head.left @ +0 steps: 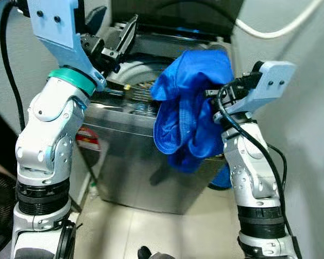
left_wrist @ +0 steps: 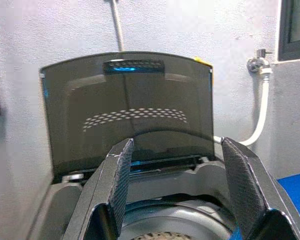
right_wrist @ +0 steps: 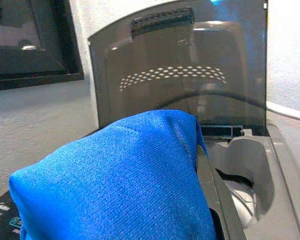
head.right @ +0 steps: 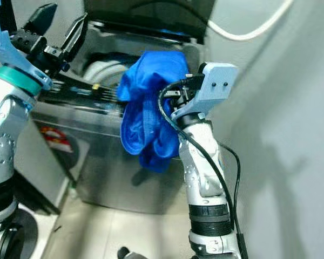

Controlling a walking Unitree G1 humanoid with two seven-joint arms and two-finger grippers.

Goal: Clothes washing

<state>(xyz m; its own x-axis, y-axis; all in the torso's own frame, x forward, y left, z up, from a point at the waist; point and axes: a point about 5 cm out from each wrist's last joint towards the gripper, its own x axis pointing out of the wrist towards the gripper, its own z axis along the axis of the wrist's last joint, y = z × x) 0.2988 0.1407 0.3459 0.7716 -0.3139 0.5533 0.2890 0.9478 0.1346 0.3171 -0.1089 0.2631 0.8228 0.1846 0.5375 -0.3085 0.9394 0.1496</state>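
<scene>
A blue garment (head.left: 189, 102) hangs bunched from my right gripper (head.left: 211, 96), which is shut on it, the fingers buried in the cloth. It dangles over the front right corner of the grey top-loading washing machine (head.left: 129, 162). In the right wrist view the blue garment (right_wrist: 115, 185) covers the fingers, with the raised smoked lid (right_wrist: 190, 65) behind it. The drum opening (head.left: 134, 71) lies behind and left of the garment. My left gripper (head.right: 59, 24) is open and holds nothing, up above the machine's left rear side. Its fingers (left_wrist: 117, 185) frame the lid (left_wrist: 125, 110).
A white hose (head.left: 270, 32) runs along the wall behind the machine to a tap (left_wrist: 257, 65). A plain wall stands close on the right. A red and white sticker (head.left: 86, 137) marks the machine's left side. Tiled floor (head.left: 167, 226) lies in front.
</scene>
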